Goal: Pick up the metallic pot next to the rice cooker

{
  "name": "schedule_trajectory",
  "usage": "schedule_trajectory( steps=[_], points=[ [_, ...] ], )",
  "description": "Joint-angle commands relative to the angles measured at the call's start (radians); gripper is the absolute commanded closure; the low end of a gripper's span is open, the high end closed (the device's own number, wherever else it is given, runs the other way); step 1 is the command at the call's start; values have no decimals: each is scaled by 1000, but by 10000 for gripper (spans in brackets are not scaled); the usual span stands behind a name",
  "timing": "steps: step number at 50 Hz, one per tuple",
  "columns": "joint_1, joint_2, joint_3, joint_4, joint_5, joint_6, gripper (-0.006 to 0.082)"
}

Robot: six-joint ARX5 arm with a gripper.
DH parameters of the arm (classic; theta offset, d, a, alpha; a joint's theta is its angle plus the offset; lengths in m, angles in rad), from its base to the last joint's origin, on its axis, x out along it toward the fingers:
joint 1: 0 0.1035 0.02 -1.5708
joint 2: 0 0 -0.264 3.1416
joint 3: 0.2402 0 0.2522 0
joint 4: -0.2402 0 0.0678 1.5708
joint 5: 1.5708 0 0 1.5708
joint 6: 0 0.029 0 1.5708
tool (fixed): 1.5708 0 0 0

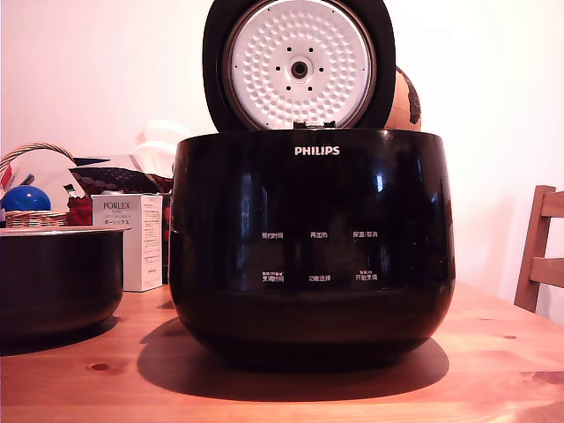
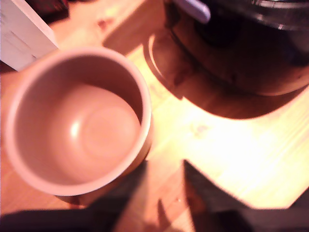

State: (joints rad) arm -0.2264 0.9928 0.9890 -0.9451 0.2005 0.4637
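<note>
The rice cooker fills the middle of the exterior view, a glossy black body marked PHILIPS standing on the wooden table, its round lid raised upright so the dimpled white inner plate faces the camera. The metallic pot stands on the table at the exterior view's left, apart from the cooker and cut off by the frame edge; here only its dark side and thin pale rim show. Behind it are a white PORLEX box and a wicker basket with a blue ball. A wooden chair stands at the exterior view's right. The arm is absent from this view.

The wrist view looks down into the pot, showing its empty interior. The cooker's base lies near it. The gripper appears as two dark blurred fingers spread apart, with bare table between them, holding nothing
</note>
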Motion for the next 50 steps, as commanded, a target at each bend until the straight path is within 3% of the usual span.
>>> schedule_trajectory(
  steps=[1,16,43,50],
  points=[
    [3,38,-14,11,3,10,313],
    [1,224,-14,61,5,114,314],
    [1,472,-14,235,-11,174,320],
    [2,502,-14,250,-12,174,383]
  ],
)
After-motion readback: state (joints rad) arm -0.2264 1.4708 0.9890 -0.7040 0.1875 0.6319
